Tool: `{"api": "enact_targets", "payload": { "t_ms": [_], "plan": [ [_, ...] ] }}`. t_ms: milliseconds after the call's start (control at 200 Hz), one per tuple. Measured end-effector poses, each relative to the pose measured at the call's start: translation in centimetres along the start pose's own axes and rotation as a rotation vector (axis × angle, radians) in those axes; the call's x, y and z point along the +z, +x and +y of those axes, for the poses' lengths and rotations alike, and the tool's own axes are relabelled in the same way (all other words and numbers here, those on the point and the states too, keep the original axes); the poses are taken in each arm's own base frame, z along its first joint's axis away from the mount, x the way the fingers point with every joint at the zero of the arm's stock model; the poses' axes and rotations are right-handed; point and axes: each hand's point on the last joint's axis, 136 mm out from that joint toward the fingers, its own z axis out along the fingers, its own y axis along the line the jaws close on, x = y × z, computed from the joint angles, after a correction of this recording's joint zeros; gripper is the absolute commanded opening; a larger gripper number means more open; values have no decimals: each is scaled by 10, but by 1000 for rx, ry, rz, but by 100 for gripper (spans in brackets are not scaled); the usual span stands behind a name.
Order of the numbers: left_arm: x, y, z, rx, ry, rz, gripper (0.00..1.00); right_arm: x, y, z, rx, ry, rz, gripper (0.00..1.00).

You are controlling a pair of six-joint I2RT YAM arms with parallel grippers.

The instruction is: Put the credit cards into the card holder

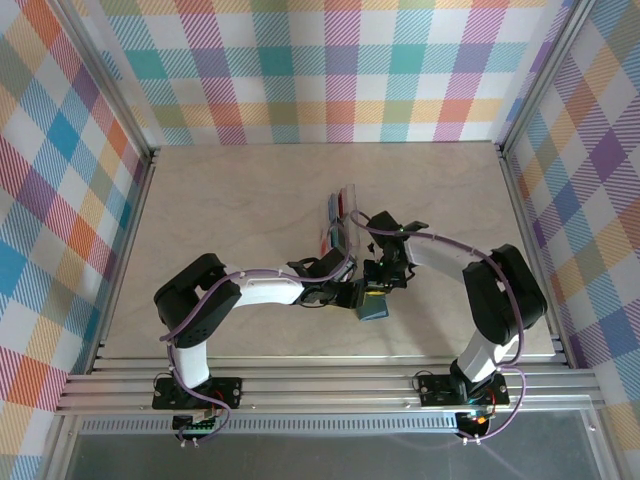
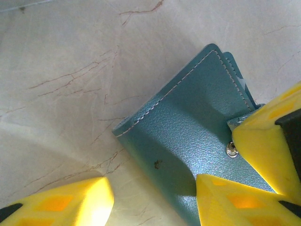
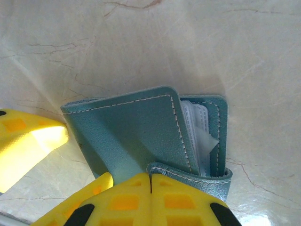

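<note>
teal stitched card holder (image 3: 131, 136), clear sleeves (image 3: 193, 127) showing; right gripper (image 3: 150, 179) pinches its snap tab (image 3: 193, 172), left gripper (image 2: 154, 186) spread over it.

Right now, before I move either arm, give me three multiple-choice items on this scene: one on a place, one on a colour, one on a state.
1. Where are the credit cards?
A) on the table, farther from the arm bases than the card holder
B) beside the left arm's base
C) against the far wall

2. What colour is the card holder?
A) red
B) teal-blue
C) white

3. How is the right hand?
A) wide open over bare table
B) shut on a card
C) shut on the holder's snap tab

Answers:
1 A: the top view shows the stack beyond the holder.
2 B: both wrist views show a teal cover.
3 C: its fingers meet on the tab.
</note>
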Motion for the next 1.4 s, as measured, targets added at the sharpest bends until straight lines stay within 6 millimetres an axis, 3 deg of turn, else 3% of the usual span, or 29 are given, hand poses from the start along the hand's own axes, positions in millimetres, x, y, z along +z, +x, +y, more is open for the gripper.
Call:
{"api": "enact_targets", "payload": {
  "t_ms": [1025, 1405],
  "plan": [
    [1, 1, 5, -2, 11, -8, 51, 9, 5, -1, 156, 174, -56, 0],
    [-2, -3, 8, -27, 42, 0, 36, 8, 3, 3, 131, 127, -106, 0]
  ]
}}
